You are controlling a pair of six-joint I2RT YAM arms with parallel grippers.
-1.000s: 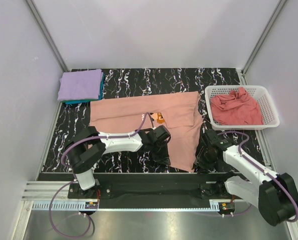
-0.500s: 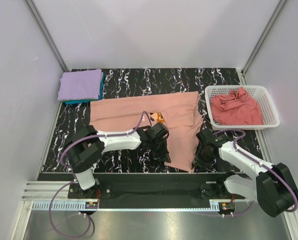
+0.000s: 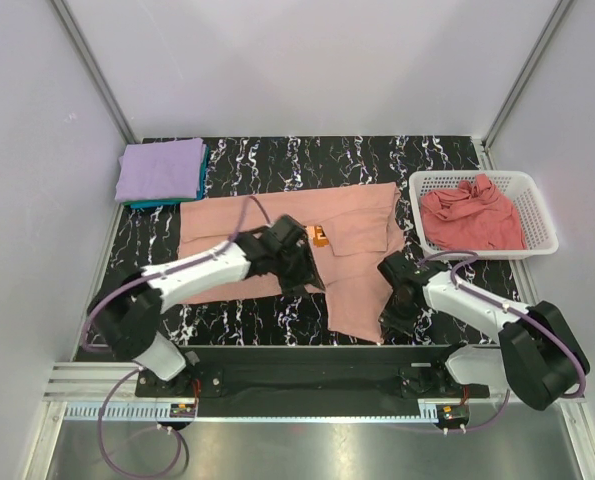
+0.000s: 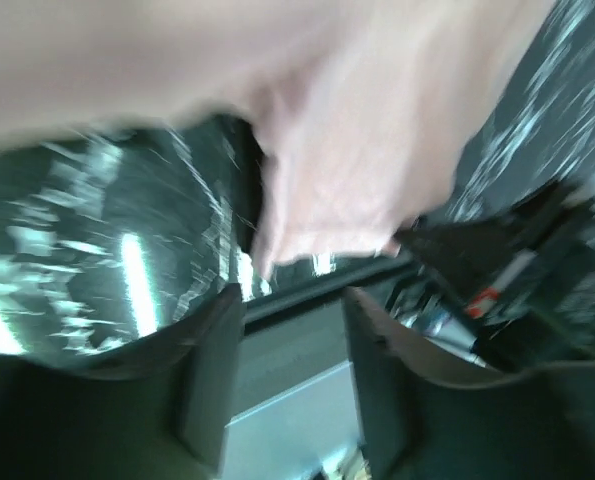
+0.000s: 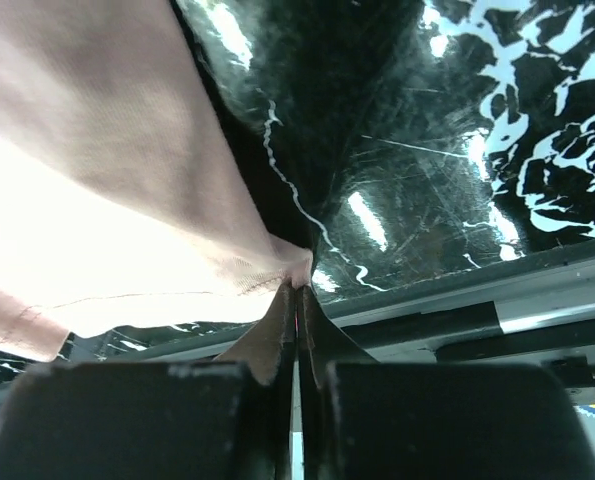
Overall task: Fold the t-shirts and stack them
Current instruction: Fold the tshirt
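A salmon-pink t-shirt (image 3: 277, 225) with a small orange print (image 3: 320, 237) lies spread across the middle of the table, and its lower part hangs toward the near edge. My left gripper (image 3: 307, 272) hovers over the shirt near the print. In the left wrist view the left gripper (image 4: 292, 300) is open and holds nothing, with the shirt's hem (image 4: 357, 150) beyond its fingers. My right gripper (image 3: 391, 316) sits at the shirt's near right corner. The right wrist view shows the right gripper (image 5: 297, 290) shut on that corner of the shirt (image 5: 107, 200).
Folded lavender (image 3: 160, 168) and teal (image 3: 201, 180) t-shirts are stacked at the back left. A white lattice basket (image 3: 467, 178) at the right holds a crumpled rose-pink t-shirt (image 3: 472, 218). The black rail along the table's near edge (image 5: 537, 300) is close to my right gripper.
My left gripper opened, let go of the cloth and drew back up and to the left. My right gripper shut on the shirt's near corner.
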